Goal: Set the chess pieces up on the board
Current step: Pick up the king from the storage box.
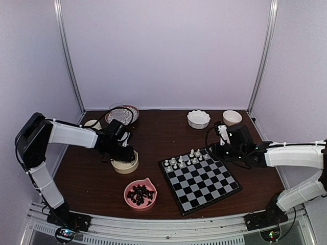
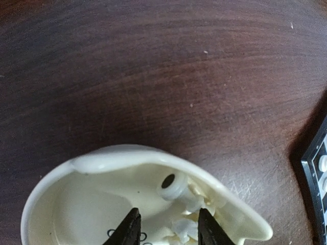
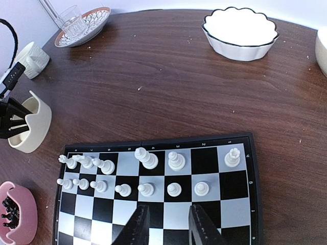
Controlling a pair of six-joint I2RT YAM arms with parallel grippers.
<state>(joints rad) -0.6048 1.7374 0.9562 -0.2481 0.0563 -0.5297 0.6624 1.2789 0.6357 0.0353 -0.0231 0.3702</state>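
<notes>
The board [image 1: 200, 178] lies at centre right, with several white chess pieces [image 1: 181, 161] standing in two rows along its far edge. The right wrist view shows those pieces [image 3: 148, 158] on the board [image 3: 204, 159], a rook alone at the right corner. My right gripper [image 3: 164, 224] hovers open over the squares just in front of the pawns, nothing between its fingers. My left gripper [image 2: 168, 229] is lowered into a cream bowl [image 2: 127, 155], jaws apart. Loose white pieces [image 2: 173, 186] lie tumbled between and ahead of its fingertips, none clearly gripped.
A pink bowl [image 1: 140, 194] of black pieces sits near the front, left of the board. At the back stand a white scalloped bowl [image 1: 198, 118], a beige bowl [image 1: 232, 117], a patterned plate with a glass [image 1: 121, 114] and a small cream cup [image 1: 93, 124].
</notes>
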